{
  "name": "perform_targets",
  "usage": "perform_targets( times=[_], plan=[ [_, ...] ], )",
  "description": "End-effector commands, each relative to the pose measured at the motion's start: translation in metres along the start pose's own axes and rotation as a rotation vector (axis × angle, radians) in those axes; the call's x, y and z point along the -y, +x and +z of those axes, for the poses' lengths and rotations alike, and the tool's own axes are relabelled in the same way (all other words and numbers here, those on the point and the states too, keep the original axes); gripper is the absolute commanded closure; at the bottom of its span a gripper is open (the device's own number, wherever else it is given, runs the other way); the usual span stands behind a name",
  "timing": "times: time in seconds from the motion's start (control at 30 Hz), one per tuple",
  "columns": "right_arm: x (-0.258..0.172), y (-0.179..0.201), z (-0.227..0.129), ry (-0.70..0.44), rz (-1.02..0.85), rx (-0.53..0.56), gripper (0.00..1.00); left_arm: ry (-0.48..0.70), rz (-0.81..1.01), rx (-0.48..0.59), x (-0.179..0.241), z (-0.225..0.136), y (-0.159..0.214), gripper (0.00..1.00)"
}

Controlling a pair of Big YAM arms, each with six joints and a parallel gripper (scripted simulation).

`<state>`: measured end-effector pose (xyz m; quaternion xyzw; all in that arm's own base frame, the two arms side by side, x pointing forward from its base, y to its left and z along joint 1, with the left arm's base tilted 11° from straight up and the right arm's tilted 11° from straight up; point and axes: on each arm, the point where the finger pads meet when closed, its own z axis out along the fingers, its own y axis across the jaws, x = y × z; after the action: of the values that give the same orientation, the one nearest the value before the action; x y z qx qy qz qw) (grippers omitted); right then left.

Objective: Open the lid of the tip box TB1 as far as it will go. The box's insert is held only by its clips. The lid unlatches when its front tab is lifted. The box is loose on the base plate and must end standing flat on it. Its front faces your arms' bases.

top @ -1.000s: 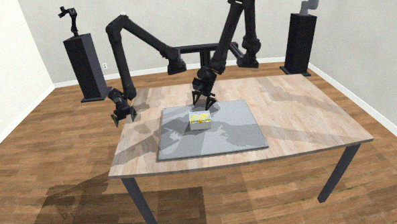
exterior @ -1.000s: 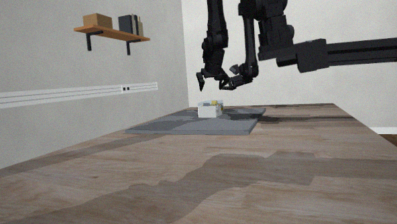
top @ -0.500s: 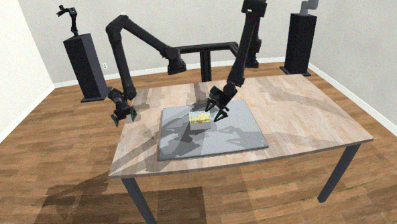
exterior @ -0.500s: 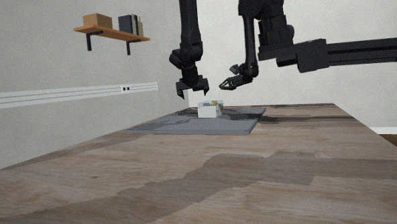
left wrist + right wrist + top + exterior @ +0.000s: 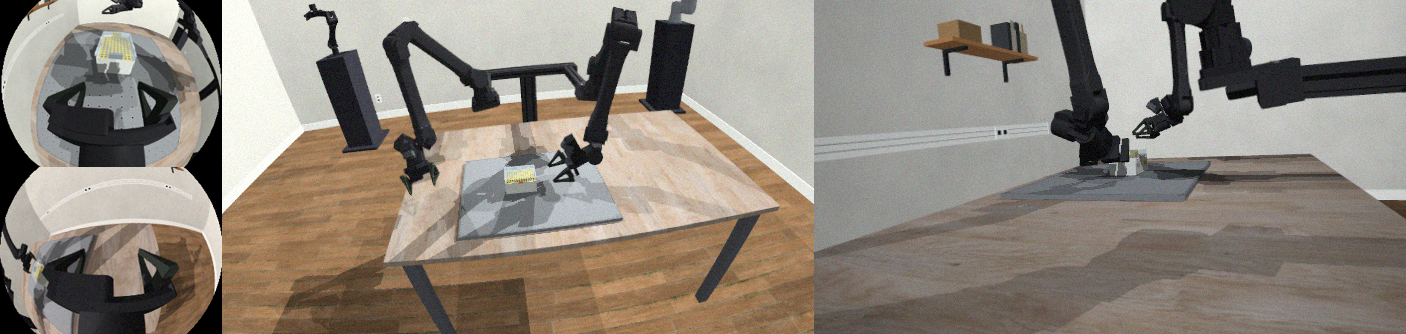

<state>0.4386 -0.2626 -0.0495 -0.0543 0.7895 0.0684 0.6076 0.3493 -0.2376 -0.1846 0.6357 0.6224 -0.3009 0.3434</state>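
The tip box TB1 (image 5: 521, 188) (image 5: 1132, 168) (image 5: 124, 67) stands flat on the grey base plate (image 5: 572, 210) (image 5: 1144, 192) (image 5: 156, 48). It is a white box with a yellow insert of tips (image 5: 116, 46) under a clear lid. The lid looks down; its front tab cannot be made out. My left gripper (image 5: 552, 173) (image 5: 111, 84) is open and empty, beside the box at its left-arm end, with a gap between. My right gripper (image 5: 422, 189) (image 5: 111, 251) is open and empty, beyond the plate on the box's other side.
The plate lies on the wooden table (image 5: 672, 165) (image 5: 1264, 250). The right gripper hangs over the table beside the plate. The arms' mounting beam (image 5: 532, 70) stands behind the table. A shelf (image 5: 979, 49) is on the wall.
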Motion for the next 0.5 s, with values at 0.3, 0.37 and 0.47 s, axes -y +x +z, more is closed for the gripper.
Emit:
perform_targets(
  times=[0.3,0.37,0.47],
  plan=[
    [-0.199,0.010,0.075,-0.064,0.025,-0.244,0.00,0.035,0.082,0.040,0.004,-0.001,-0.007,0.00],
    [-0.231,0.020,0.072,-0.053,0.007,-0.296,0.00,0.035,0.081,0.040,0.004,-0.001,-0.007,0.00],
    [-0.271,0.032,0.063,-0.036,-0.034,-0.360,0.00,0.035,0.081,0.041,0.004,-0.001,-0.007,0.00]
  ],
)
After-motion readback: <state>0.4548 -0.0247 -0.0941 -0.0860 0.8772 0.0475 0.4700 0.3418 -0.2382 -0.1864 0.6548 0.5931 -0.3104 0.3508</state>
